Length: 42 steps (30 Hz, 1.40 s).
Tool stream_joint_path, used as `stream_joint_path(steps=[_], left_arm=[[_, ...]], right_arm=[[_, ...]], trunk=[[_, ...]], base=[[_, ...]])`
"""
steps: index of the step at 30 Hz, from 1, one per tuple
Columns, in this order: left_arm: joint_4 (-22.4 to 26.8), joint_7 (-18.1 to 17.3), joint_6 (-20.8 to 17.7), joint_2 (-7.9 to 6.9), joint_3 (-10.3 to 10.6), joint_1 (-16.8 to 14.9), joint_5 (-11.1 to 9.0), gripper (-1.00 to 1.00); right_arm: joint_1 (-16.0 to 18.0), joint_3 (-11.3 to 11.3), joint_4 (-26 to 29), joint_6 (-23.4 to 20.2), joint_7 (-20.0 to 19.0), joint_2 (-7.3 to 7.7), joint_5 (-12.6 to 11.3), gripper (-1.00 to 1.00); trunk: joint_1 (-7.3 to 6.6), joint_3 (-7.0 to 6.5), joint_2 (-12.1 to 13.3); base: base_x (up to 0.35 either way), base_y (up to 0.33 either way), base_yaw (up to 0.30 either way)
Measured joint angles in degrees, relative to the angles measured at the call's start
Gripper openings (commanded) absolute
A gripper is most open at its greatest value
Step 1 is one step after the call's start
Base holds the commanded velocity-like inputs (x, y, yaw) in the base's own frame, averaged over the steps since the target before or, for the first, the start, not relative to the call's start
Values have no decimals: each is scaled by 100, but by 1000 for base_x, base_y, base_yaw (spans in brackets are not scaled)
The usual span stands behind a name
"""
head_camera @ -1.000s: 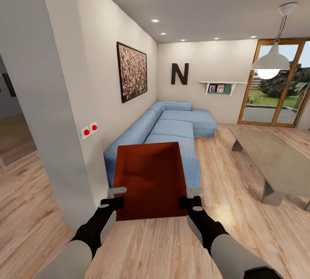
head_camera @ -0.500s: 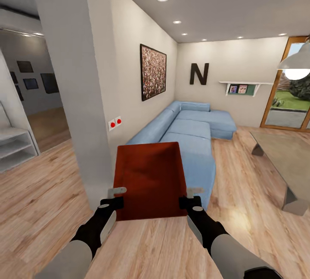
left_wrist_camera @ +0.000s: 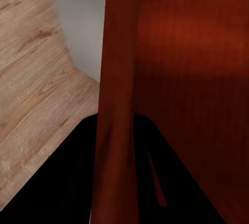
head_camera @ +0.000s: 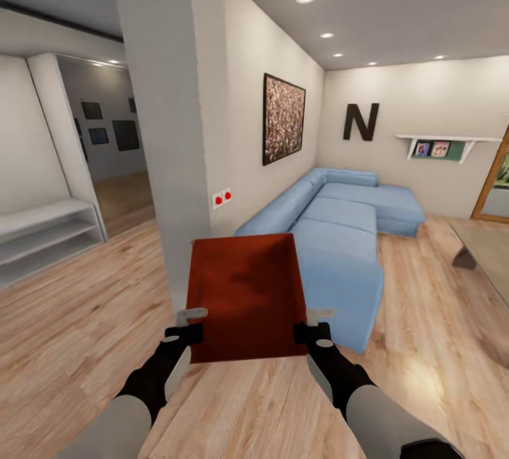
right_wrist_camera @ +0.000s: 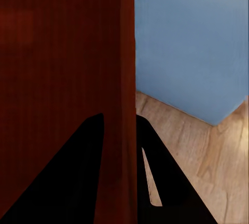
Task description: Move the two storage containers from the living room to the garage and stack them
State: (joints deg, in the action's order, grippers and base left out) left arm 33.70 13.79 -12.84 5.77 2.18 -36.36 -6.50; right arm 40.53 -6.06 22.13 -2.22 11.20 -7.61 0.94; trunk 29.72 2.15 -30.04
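Living room scene, head view. Wood-plank floor [head_camera: 85, 317] spans the near ground; a grey wall pillar [head_camera: 177, 126] rises at centre left, with white shelves [head_camera: 42, 233] far left. A light-blue sofa [head_camera: 339, 233] runs along the right of the pillar toward the far wall, which bears a letter N [head_camera: 361, 121]. 1 orange-red container [head_camera: 244, 289] is held above the floor, in front of the sofa's near end, between 2 grippers. Left gripper [head_camera: 185, 323] pinches its left wall; right gripper [head_camera: 312, 323] pinches its right wall, each with 1 finger inside and 1 outside.
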Motion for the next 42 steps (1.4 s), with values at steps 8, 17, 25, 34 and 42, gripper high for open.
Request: stream_joint_path(steps=[8, 17, 25, 34, 42], left_arm=[[-5, -15, 0, -7, -3, -3, 5, -100], [-4, -19, 0, -8, -6, 0, 10, -100], [-5, -19, 0, -8, -7, 0, 10, -100], [-4, -18, 0, -8, -5, -1, 9, -100], [-4, -44, 0, -23, -11, -2, 13, -100]], right_arm=[[0, -6, -1, 0, 10, -5, -3, -100], [-1, -11, -2, 0, 12, -5, -7, -100], [-1, -11, -2, -1, 12, -5, -6, -100], [-1, -11, -2, 2, 12, -5, -7, -100], [-1, -25, -1, 2, 27, -15, -6, -100]], trunk=[[0, 0, 0], [0, 0, 0], [0, 0, 0], [0, 0, 0], [0, 0, 0]], base=[[0, 0, 268], [0, 0, 268], [0, 0, 268], [0, 0, 268], [0, 0, 268]])
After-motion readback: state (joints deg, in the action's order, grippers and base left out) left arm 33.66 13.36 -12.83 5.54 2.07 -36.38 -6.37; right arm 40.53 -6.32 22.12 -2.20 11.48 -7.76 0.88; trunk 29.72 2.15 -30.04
